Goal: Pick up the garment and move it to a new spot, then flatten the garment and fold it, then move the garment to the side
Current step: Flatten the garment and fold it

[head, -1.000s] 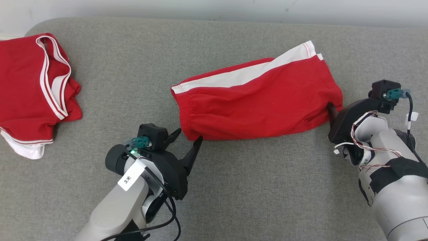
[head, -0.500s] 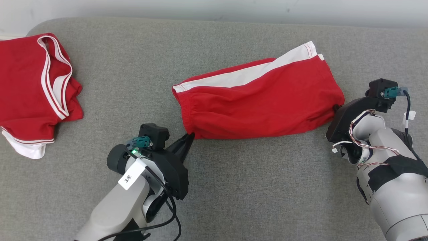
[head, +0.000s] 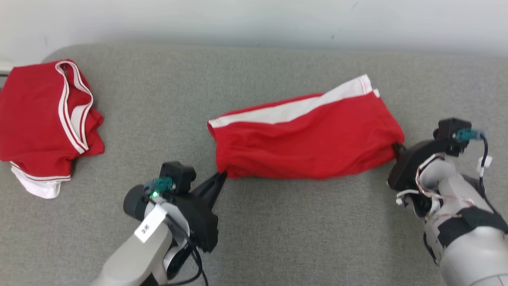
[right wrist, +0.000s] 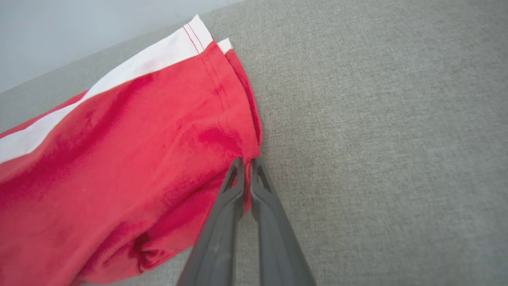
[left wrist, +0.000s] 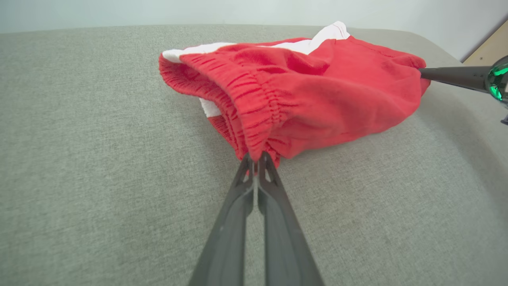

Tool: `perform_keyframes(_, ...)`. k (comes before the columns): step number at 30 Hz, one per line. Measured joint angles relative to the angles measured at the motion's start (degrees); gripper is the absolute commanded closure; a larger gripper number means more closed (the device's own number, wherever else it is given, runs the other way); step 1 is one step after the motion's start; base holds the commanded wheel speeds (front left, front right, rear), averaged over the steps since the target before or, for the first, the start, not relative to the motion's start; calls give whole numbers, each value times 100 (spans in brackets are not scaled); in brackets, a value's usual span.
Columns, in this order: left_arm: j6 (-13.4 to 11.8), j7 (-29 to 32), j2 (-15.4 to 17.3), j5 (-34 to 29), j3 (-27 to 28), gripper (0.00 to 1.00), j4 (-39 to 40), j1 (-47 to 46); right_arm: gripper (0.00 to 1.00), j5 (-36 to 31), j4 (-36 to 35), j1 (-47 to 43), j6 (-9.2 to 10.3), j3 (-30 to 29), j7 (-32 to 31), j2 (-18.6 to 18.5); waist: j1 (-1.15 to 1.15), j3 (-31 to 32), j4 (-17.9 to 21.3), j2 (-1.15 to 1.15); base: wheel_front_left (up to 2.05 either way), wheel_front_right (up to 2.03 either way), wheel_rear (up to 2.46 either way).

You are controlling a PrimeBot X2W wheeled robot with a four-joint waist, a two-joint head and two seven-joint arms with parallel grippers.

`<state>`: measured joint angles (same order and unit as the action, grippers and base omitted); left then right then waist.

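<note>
The garment (head: 305, 139) is a pair of red shorts with a white side stripe, folded lengthwise on the grey surface. My left gripper (head: 223, 174) is shut on its near left corner, pinching the elastic waistband (left wrist: 254, 119). My left gripper (left wrist: 256, 159) shows both fingers pressed together on that bunched red cloth. My right gripper (head: 397, 147) is shut on the near right corner at the leg hem. In the right wrist view my right gripper (right wrist: 246, 162) nips the red hem edge of the garment (right wrist: 119, 151). The cloth hangs slack between the two grips.
A second red garment with white trim (head: 43, 119) lies crumpled at the far left of the grey padded surface (head: 278, 238). A pale wall runs along the back edge. Bare surface lies in front of the shorts between my arms.
Both grippers went from open to shut on the near corners of the shorts. The cloth has lifted slightly but is still slack. The head camera has tilted, shifting the whole scene down.
</note>
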<state>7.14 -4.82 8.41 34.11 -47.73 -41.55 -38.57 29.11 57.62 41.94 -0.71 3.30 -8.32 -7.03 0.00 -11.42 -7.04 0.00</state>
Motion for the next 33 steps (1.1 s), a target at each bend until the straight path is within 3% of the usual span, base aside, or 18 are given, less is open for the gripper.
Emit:
perform_keyframes(5,0,-137,172,188,-167,100,181,298,100,126,-177,-437,-264,-27,183,19,-1,256,39,0,0,0,0)
perform_keyframes(13,0,-314,590,359,-463,100,594,982,100,258,-733,-1454,-435,-51,514,120,-1,665,186,0,0,0,0)
perform_keyframes(22,1,-327,1036,438,-615,100,854,1558,100,254,-1537,-2692,-485,45,813,199,-1,920,461,0,0,0,0)
perform_keyframes(33,-64,-319,1239,612,-502,100,1192,1867,100,227,-2642,-3502,-450,103,828,182,-1,957,709,0,0,0,0)
